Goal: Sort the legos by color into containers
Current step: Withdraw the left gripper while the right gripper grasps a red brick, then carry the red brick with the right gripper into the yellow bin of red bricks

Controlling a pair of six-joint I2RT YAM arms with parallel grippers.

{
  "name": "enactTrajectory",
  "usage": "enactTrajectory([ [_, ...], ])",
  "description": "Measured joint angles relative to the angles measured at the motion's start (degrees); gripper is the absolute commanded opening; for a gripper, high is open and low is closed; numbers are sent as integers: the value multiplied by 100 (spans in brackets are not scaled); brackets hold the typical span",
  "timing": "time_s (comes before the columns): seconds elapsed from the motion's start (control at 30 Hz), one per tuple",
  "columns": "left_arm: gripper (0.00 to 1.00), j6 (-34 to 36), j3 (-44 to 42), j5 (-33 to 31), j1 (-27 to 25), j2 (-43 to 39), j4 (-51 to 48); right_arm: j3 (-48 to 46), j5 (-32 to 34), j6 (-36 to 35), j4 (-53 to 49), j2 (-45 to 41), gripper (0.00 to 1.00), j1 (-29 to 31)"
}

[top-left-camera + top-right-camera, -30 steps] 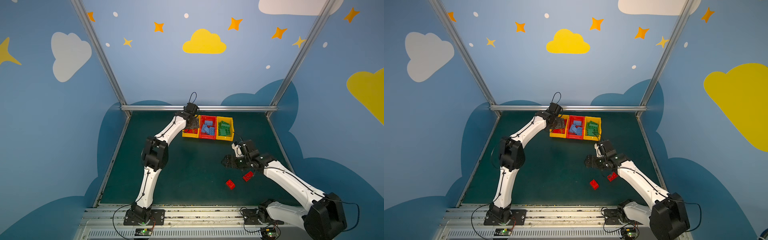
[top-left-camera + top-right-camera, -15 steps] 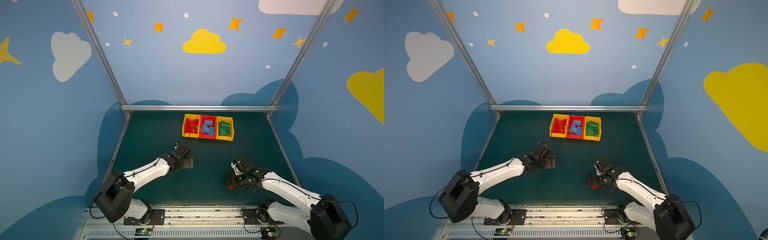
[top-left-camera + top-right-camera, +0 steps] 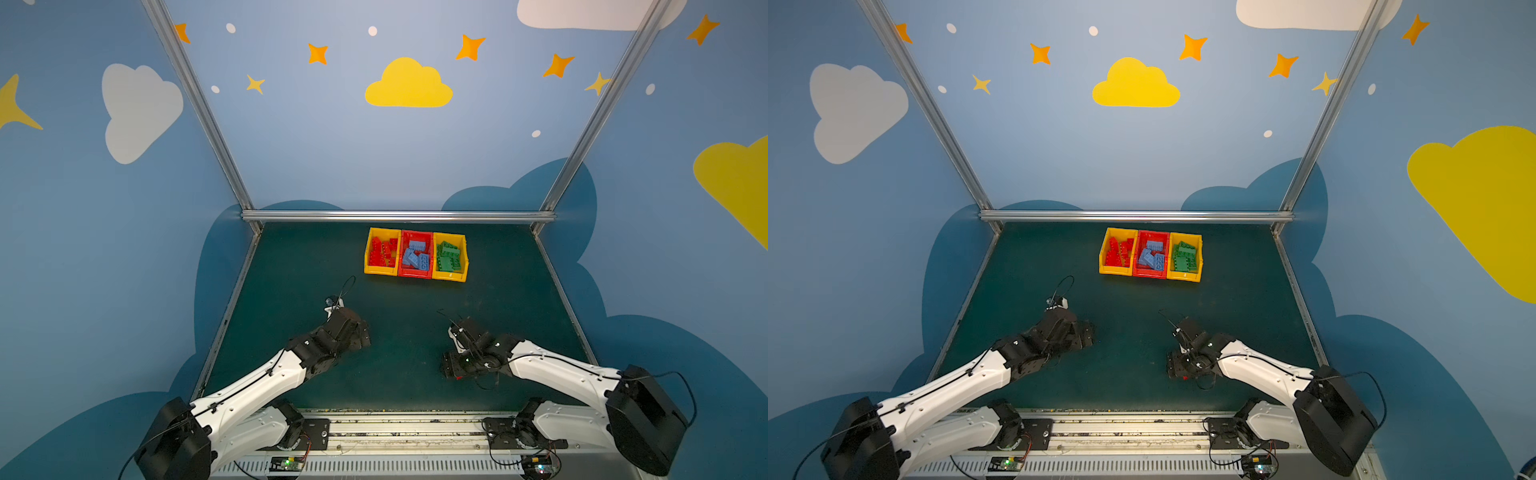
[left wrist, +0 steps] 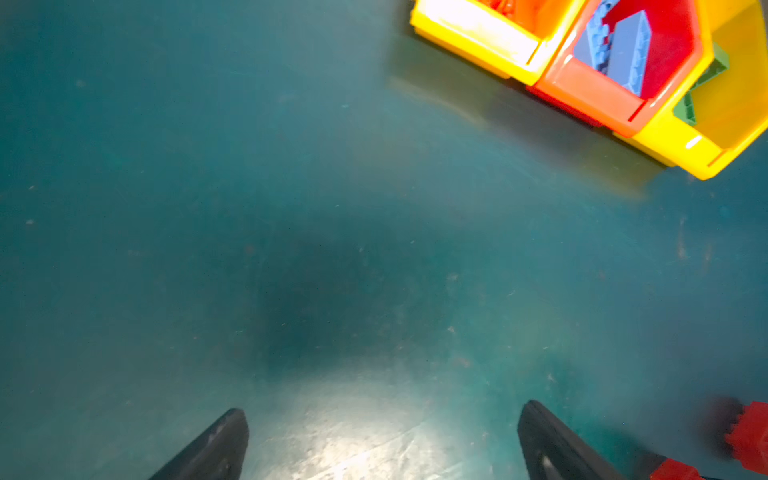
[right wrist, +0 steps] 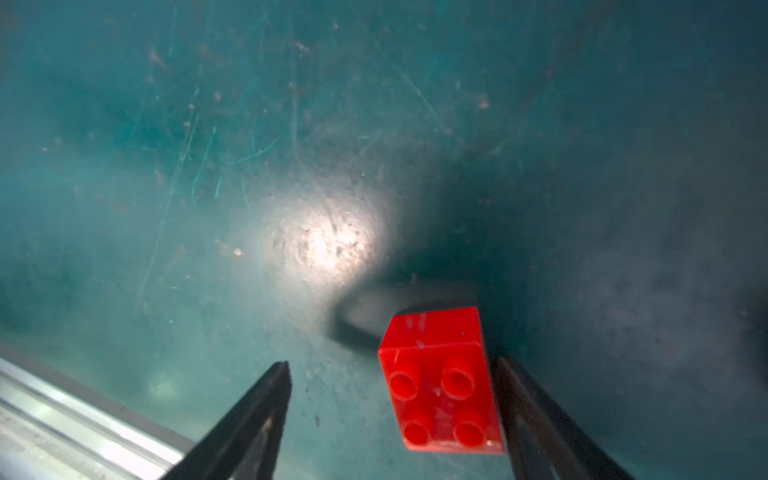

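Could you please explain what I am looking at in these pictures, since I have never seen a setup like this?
This is a robot with two white arms, each ending in a two-fingered gripper. Both top views look down on the whole green table; the other two pictures come from cameras on the arms' wrists, looking past the fingers. At the back stand three joined bins: red bricks lie in one yellow bin, blue bricks in the red one, green bricks in the other yellow one. The left gripper is open and empty. The right gripper is open around one red brick on the table: one finger is right beside it, the other apart, so it is not gripped yet.
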Motion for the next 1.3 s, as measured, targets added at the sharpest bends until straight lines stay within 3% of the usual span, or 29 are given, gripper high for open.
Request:
enactTrajectory([
  [0.17, 100, -125, -212, -72, 0, -251, -98, 232, 249, 76, -146, 393, 36, 127],
  [0.27, 100, -155, -275, -125, 0, -448, -168, 420, 413, 133, -267, 603, 26, 264],
  [0.6, 100, -162, -651, -302, 39, -901, -155, 1467, 636, 199, -925, 1215, 24, 544],
  [0.77, 100, -162, -809, -275, 219, -922, -101, 3198, 647, -98, -1014, 1943, 24, 398],
  [1.1, 100, -157, -868, -59, 651, -750, 4, 7895, 33, -1067, -1049, 5145, 24, -352],
  [1.3, 100, -223, -809, -33, 748, -664, -9, 9934, 76, -1687, -1080, 6802, 28, -662],
])
